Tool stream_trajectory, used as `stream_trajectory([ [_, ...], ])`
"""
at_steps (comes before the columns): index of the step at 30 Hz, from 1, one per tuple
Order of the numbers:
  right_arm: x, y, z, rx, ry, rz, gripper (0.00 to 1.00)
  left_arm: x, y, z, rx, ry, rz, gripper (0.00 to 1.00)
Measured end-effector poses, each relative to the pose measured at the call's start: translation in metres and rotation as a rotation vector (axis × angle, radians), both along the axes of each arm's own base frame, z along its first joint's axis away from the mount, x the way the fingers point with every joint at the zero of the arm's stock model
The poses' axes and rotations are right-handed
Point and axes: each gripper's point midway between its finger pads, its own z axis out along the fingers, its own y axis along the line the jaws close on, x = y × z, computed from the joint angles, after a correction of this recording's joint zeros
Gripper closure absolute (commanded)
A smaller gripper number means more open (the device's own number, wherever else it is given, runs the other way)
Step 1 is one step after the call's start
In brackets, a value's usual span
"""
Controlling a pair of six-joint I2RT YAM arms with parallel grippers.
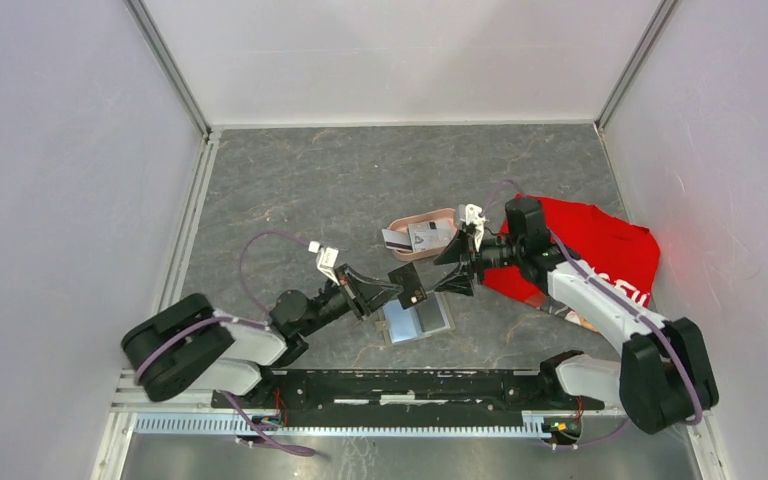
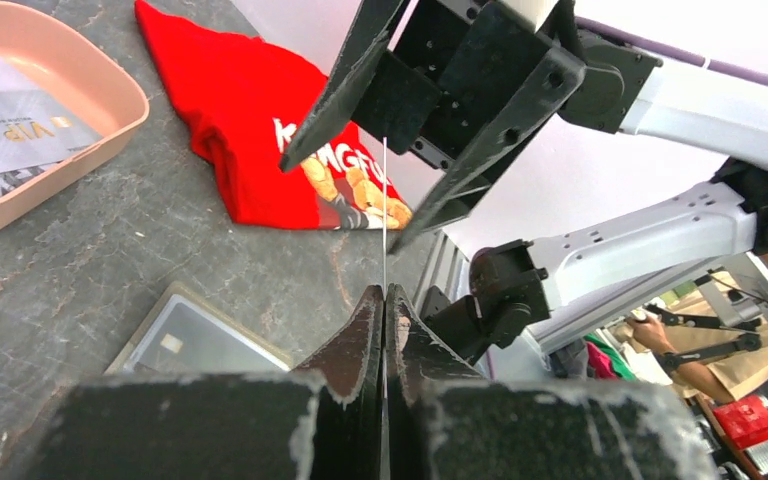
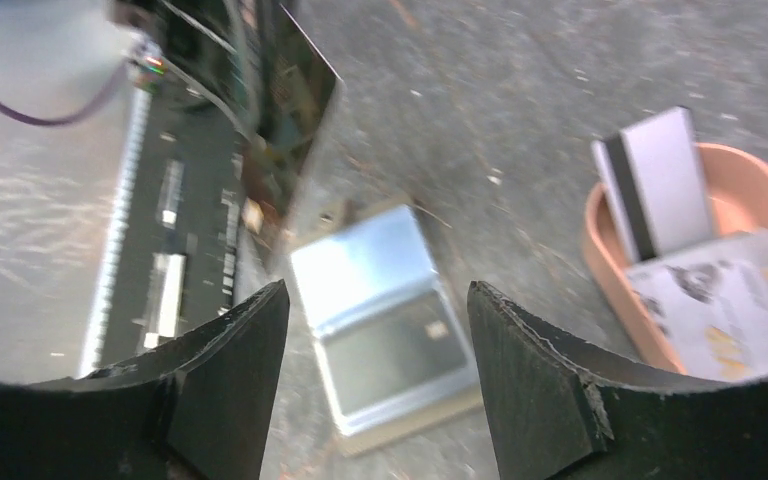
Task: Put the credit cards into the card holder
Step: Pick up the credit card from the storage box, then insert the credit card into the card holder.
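**A:** Arm poses?

**B:** Both reach in to mid-table, tips facing each other. The left gripper (image 2: 384,292) is clamped tight on one credit card (image 1: 408,282), held edge-up off the table (image 1: 310,180). The right gripper (image 3: 377,290) has its jaws spread wide near that card and grips nothing.

**A:** Anything around?

**B:** The pink tray (image 2: 100,85) is just behind, with spare cards (image 3: 665,175) in it. A red cloth (image 1: 610,250) lies under the right arm.

**A:** Holder?

**B:** The card holder (image 1: 418,320) lies open flat, directly below both grippers, not touching either.
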Motion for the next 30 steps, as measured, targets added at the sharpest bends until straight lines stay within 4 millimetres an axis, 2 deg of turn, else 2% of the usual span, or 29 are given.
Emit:
stream_trajectory([
  [5,0.018,-0.025,-0.012,-0.121,-0.159,-0.106,0.31,-0.009,0.005,0.015,0.020,0.019,-0.026,0.98],
  [8,0.024,-0.035,-0.023,-0.161,-0.157,-0.135,0.32,-0.012,0.008,0.019,0.067,0.058,-0.025,0.98],
  [12,0.020,-0.037,-0.038,-0.181,-0.106,-0.127,0.34,-0.017,0.014,0.016,0.115,0.113,-0.025,0.98],
  [15,0.016,-0.038,-0.049,-0.202,-0.050,-0.121,0.34,-0.021,0.017,0.003,0.125,0.182,-0.032,0.98],
  [20,0.013,-0.041,-0.061,-0.235,-0.015,-0.117,0.34,-0.029,0.016,-0.046,0.211,0.344,-0.060,0.98],
  [24,0.011,-0.044,-0.074,-0.269,0.020,-0.116,0.35,-0.037,0.007,-0.076,0.267,0.450,-0.120,0.98],
  [27,0.009,-0.045,-0.082,-0.292,0.048,-0.113,0.35,-0.040,0.000,-0.092,0.287,0.518,-0.163,0.98],
  [30,0.007,-0.044,-0.085,-0.305,0.050,-0.107,0.36,-0.039,-0.005,-0.097,0.267,0.560,-0.188,0.98],
])
